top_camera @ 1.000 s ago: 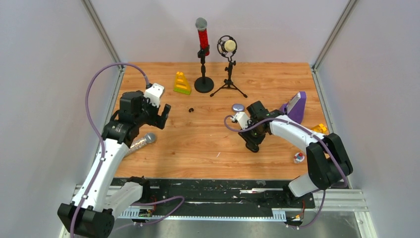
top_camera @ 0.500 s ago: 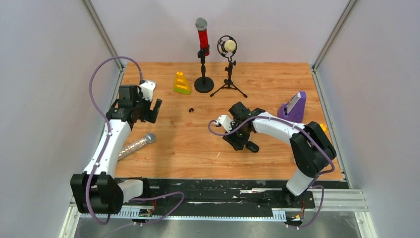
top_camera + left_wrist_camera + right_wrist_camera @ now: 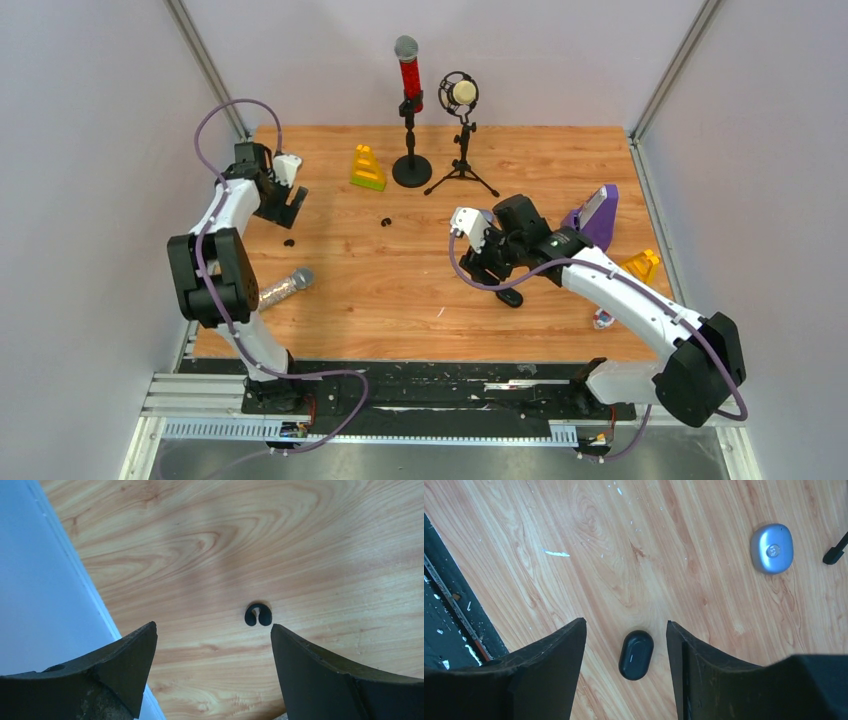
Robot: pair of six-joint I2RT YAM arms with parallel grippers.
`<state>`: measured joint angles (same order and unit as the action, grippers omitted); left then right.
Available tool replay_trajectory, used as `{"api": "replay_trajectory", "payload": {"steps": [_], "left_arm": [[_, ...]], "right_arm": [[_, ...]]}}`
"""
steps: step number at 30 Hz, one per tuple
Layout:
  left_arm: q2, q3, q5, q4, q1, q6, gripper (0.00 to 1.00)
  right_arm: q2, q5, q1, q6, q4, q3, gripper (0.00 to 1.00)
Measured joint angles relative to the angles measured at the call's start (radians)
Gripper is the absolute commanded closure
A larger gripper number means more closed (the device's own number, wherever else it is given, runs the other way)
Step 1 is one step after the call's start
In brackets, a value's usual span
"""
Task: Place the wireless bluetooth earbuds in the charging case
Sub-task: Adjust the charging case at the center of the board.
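- Left gripper point(image 3: 212, 626) point(image 3: 291, 205): reaches out near the far left corner of the tabletop point(image 3: 400, 290). Fingers are spread wide and hold nothing.
- Black earbuds point(image 3: 258, 615) point(image 3: 289, 242): the left wrist view shows two buds touching, curled into a C on the wood. They lie ahead of the gap between the fingers, nearer the right-hand finger point(image 3: 320, 670). The pale wall point(image 3: 45, 590) runs close along the left of that view. In the top view the pair is only a dark speck close to the left edge.
- Second small dark pair point(image 3: 386, 222): lies toward the far edge, near mid-table, well apart from both grippers. Only the top view shows it, and it is too small to make out.
- Right gripper point(image 3: 626, 621) point(image 3: 487, 272): hangs over the right half of the tabletop with its fingers spread and empty.
- Black charging case point(image 3: 636, 655) point(image 3: 510, 297): lid shut, flat on the wood, well below the right gripper's fingers and not touching them. In the top view it shows just beside the gripper, toward the near edge.
- Silver-blue case point(image 3: 772, 548): rounded and shut, clear in the right wrist view. The right arm hides it in the top view.
- Tripod foot point(image 3: 835, 555): just beside the silver-blue case.
- Top view only:
  - a glitter microphone point(image 3: 285, 288) lying near the left edge
  - a red microphone point(image 3: 408, 75) and a cream microphone point(image 3: 461, 93) upright on stands at the far edge
  - a yellow-green toy point(image 3: 367, 168) beside them
  - a purple object point(image 3: 597, 215) near the right edge
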<state>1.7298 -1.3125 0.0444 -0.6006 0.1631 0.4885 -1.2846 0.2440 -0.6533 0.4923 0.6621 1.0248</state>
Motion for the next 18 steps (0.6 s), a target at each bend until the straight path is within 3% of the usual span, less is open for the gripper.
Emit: {"api": "replay_trajectory", "payload": {"steps": [5,18], "left_arm": [[0.106,-0.082,0.028,-0.041,0.0,-0.001,0.21],[0.264,-0.154,0.067,-0.1,0.001,-0.022,0.29]], "right_arm": [[0.009,0.001,0.0,0.007,-0.008,-0.025,0.39],[0.011,0.001,0.0,0.011,-0.014,-0.031,0.39]]}}
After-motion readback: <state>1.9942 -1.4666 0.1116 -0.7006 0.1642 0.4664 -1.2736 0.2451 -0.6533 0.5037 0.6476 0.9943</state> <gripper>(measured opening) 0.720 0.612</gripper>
